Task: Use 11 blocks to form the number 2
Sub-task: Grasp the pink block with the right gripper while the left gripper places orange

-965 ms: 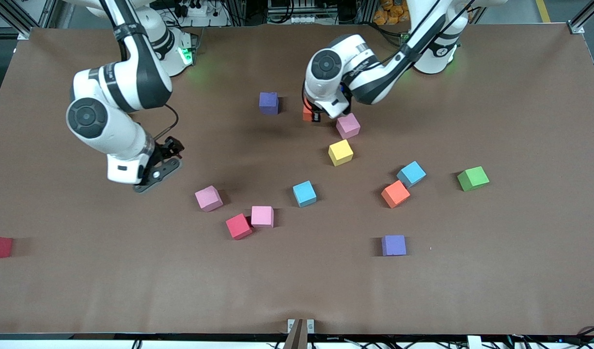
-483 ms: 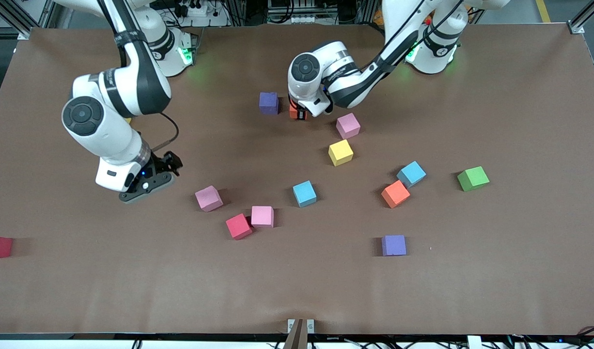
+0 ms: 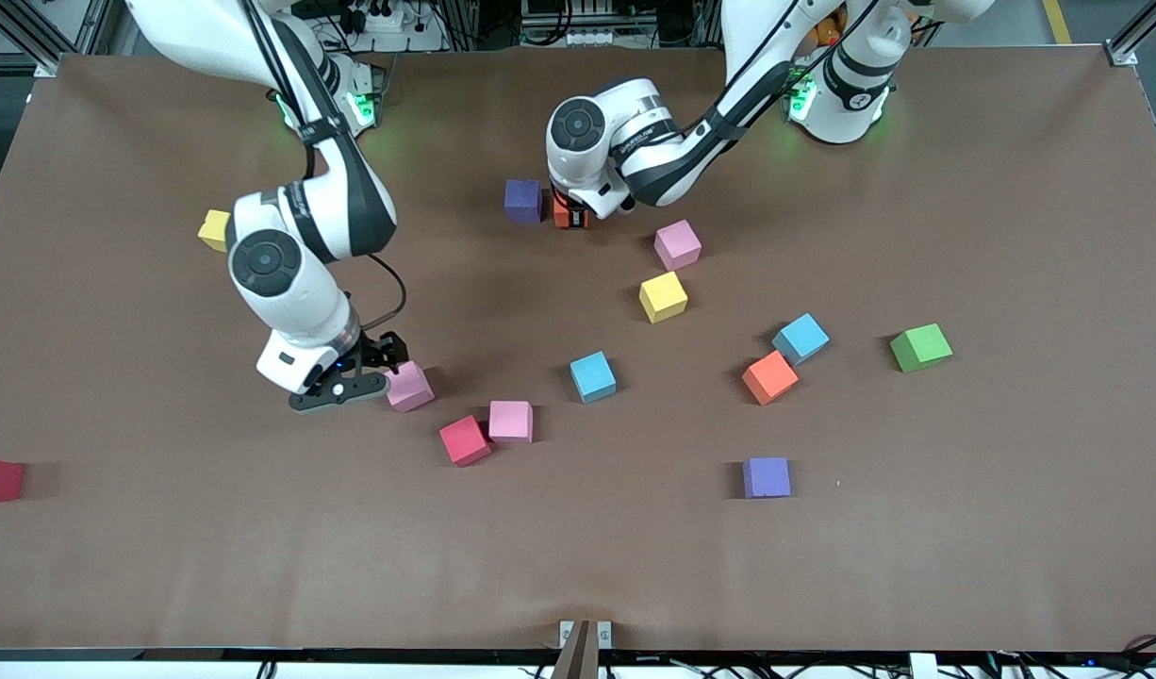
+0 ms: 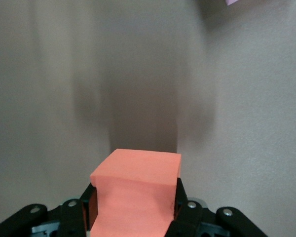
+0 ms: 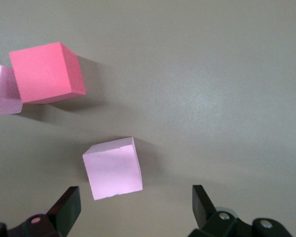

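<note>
My left gripper (image 3: 570, 213) clamps an orange cube (image 3: 569, 215) beside the purple cube (image 3: 522, 200). My right gripper (image 3: 375, 372), fingers spread, hangs beside a pink cube (image 3: 410, 387); other cubes lie scattered on the brown table (image 3: 1012, 236).

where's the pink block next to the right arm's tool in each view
Front view: the pink block lies on the table beside the right tool, toward the right arm's end.
Left wrist view: not in it; that view shows the left tool shut on an orange block.
Right wrist view: it lies between the open fingers.
Shared landmark: the red block close by.
</note>
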### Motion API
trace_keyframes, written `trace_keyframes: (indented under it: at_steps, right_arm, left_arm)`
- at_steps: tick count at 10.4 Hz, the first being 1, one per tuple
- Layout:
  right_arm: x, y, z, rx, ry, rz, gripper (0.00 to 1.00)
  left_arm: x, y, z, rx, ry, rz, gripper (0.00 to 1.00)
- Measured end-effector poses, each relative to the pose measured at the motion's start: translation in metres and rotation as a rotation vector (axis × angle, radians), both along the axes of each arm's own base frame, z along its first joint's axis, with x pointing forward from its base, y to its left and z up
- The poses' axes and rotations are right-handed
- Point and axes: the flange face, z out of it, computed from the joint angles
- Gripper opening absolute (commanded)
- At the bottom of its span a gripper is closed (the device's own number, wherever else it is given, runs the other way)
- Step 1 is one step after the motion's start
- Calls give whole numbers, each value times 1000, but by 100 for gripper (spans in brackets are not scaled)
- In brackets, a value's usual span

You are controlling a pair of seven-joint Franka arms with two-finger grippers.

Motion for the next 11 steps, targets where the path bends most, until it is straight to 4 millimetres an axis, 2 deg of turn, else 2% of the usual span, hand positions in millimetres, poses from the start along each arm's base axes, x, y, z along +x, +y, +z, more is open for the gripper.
trace_keyframes:
  at_steps: [4,11]
  right_arm:
    - [7,-9,-2,5,-29,-18,100]
    - [8,-12,-5,1,-28,-16,100]
  left_arm:
    - [-19,-8,-13,26,-7,-26,0]
    - [-8,-21,-18,7,-8,-13,0]
